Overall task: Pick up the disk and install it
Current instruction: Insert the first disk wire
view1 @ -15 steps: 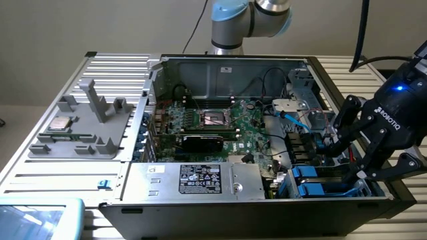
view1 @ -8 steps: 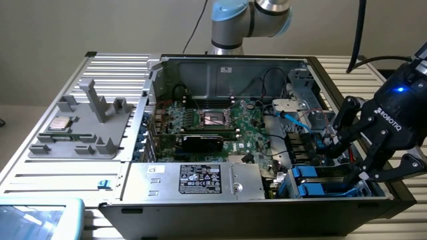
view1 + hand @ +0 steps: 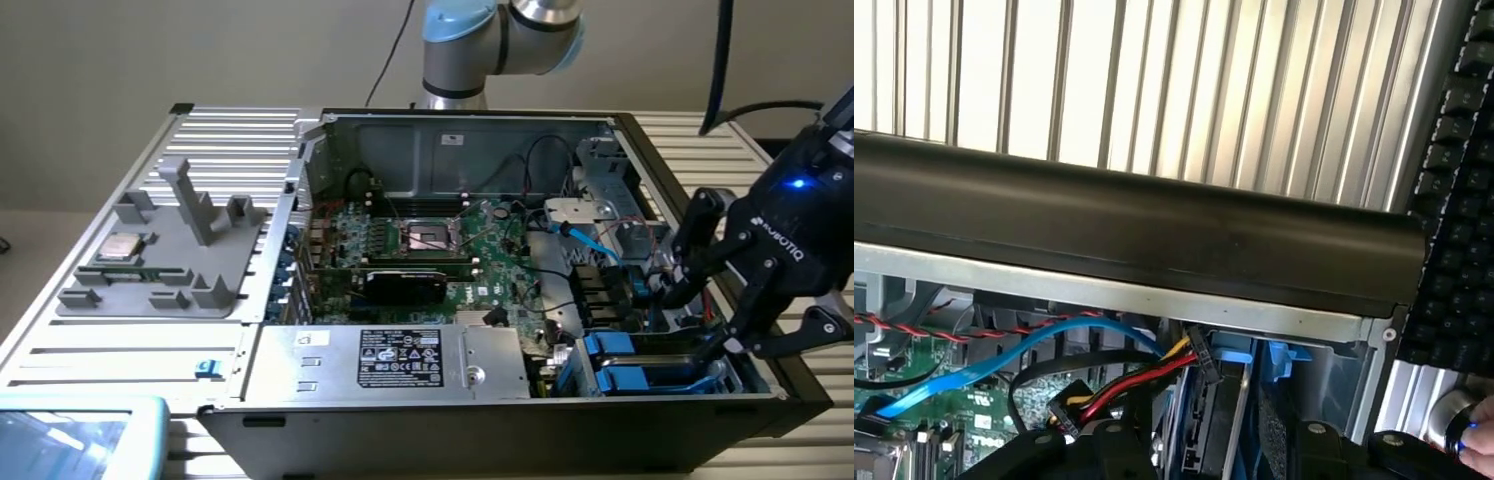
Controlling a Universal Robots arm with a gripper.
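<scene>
Gripper (image 3: pixel 701 325) hangs low over the drive bay at the exterior view's right end of the open computer case (image 3: pixel 454 150). In the wrist view we see the disk (image 3: pixel 1206 425) standing on edge in that bay, just below the case's black rim (image 3: pixel 1154 235), with blue plastic at its end. A red, yellow and black cable (image 3: pixel 1144 375) ends just beside it. We note the gripper sits astride the disk. It stands open and does not clamp the disk.
</scene>
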